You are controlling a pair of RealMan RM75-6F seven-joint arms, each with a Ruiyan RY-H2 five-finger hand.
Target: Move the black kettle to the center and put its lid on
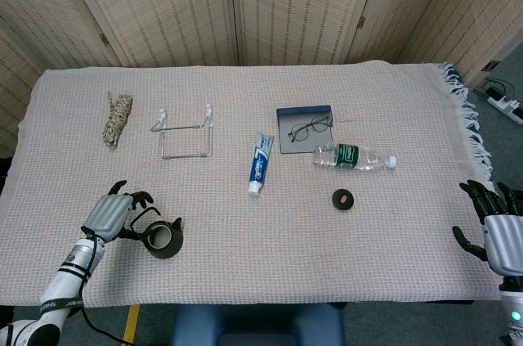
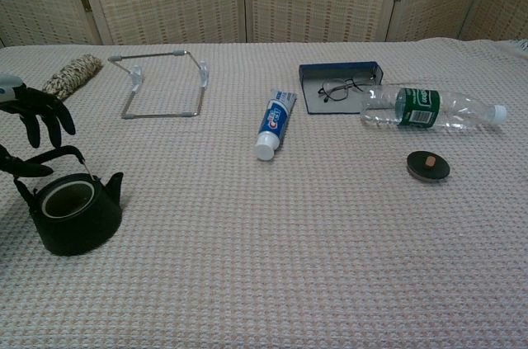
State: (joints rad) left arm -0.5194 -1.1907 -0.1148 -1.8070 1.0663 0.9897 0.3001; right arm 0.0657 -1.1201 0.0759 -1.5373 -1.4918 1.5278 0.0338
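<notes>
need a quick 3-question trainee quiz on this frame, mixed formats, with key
1. True or false: the lid already sits on the black kettle.
2. Which hand is at the kettle's handle: A) left hand B) right hand C) neither
3. Fill in: the glasses lie in an open blue ____.

Key: 1. False; the lid lies on the table cloth, below the water bottle in the chest view. 2. A; its fingers are still open beside the handle, no grip yet. 3. case.
</notes>
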